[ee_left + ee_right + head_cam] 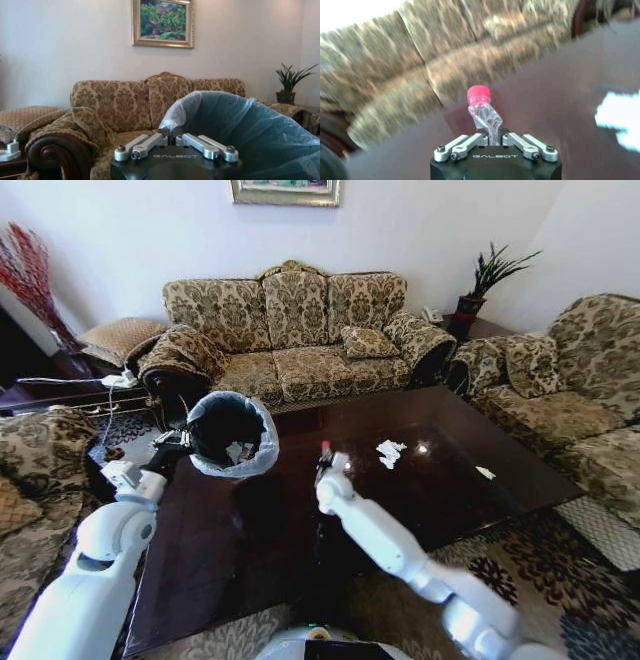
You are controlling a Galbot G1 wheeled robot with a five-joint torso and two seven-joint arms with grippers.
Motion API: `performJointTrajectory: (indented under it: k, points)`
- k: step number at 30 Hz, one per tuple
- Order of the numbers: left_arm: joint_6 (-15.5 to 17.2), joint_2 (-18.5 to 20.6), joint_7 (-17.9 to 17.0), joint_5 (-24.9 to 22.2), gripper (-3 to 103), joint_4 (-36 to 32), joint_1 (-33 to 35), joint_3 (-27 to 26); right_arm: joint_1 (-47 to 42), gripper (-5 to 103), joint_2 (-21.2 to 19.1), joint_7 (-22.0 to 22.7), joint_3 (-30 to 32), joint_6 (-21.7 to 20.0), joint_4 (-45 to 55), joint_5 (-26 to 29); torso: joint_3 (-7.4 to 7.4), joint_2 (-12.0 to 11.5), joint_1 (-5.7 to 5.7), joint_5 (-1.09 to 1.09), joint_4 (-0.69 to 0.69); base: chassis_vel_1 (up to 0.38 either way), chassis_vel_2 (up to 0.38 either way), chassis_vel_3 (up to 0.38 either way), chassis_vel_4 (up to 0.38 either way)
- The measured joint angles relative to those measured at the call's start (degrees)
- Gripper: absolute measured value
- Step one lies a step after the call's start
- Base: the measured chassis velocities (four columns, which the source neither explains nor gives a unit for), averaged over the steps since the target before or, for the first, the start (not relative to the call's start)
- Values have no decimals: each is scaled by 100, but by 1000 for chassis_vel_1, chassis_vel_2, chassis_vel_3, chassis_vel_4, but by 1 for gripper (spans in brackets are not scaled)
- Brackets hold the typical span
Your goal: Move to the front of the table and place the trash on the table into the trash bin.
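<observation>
Trash: a crushed clear bottle (484,108) with a red cap is clenched in the right tool; a crumpled white paper (390,452) lies on the desk toward the far right part of the top, and a smaller pale scrap (485,473) sits near the right edge. A pale piece shows inside the bin.
Trash bin: the black bin (232,433) with its whitish liner folded over the rim is held up at the desk's far left corner, tilted with its mouth toward the robot.
Left tool: the left tool (171,132) is clenched on the liner (240,127) at the bin's rim, seen close in the left wrist view.
Right tool: the right tool (491,135) is closed on the bottle's crumpled lower end, cap pointing away from the wrist; in the head view it is above the middle of the desk, just to the right of the bin.
Desk: the glossy dark brown desk (300,520) lies in front of the robot.
Surroundings: a patterned sofa (300,330) stands behind the desk, and a framed painting (162,22) hangs above it.
</observation>
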Motion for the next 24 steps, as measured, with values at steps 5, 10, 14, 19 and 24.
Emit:
performJointTrajectory:
  k: [5,10,14,19,24]
  points:
    - [-15,-36,50,46,2,-82,86,16,832,5,-263,24,80,-79,734,372,0,0,0,1,0,0,0,0,0]
    - [-20,-36,84,64,2,-142,187,8,1721,5,-125,-139,83,-158,1210,923,-1,0,0,0,1,0,0,0,0]
    - [-18,-51,87,73,2,-203,243,63,2372,5,144,-286,-19,-169,1373,1446,-1,0,-1,-2,2,0,0,0,0]
    - [90,-62,157,79,2,-247,256,126,3142,5,572,-465,-373,-154,1558,2087,-1,0,-1,-3,1,0,0,0,0]
    - [176,-92,171,77,2,-252,225,194,3195,5,897,-225,-876,-153,1701,2411,-1,0,-1,-3,2,0,0,0,0]
